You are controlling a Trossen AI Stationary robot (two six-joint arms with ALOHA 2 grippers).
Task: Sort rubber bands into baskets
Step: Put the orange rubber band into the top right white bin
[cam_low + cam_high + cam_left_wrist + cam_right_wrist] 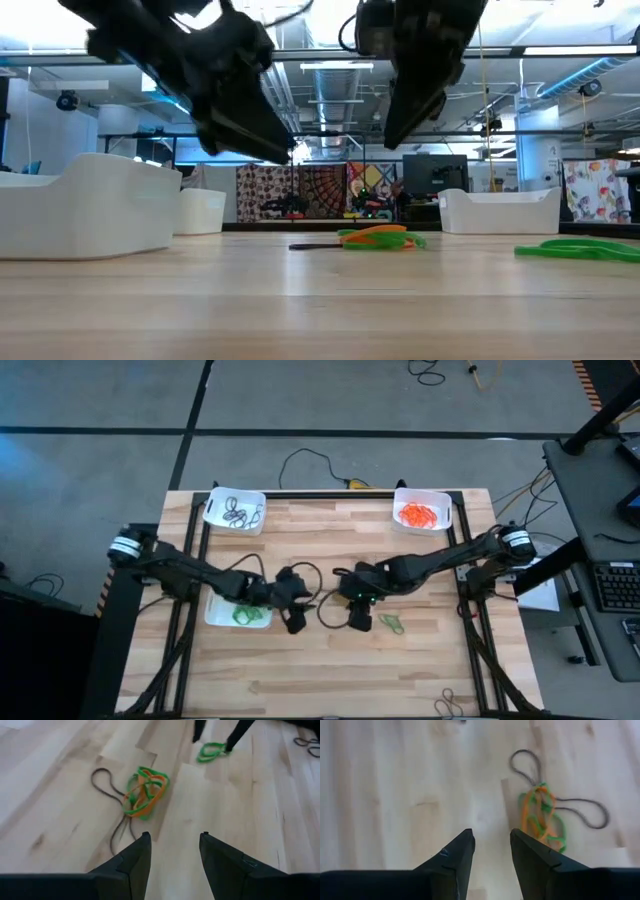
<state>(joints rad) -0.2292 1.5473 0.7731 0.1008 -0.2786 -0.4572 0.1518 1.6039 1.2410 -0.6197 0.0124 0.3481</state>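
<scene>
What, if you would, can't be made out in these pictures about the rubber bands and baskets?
- High view: the tangle of rubber bands between the left gripper and the right gripper is hidden under the arms.
- High view: the left arm covers part of the green-band basket, so its count is unclear.
- Low view: basket walls hide all contents.
- High view: the dark bands are too small to count.

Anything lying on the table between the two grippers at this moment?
Yes. A tangle of rubber bands, green, orange and dark, lies on the table between the left gripper and right gripper; both wrist views show it beyond open fingers.
</scene>
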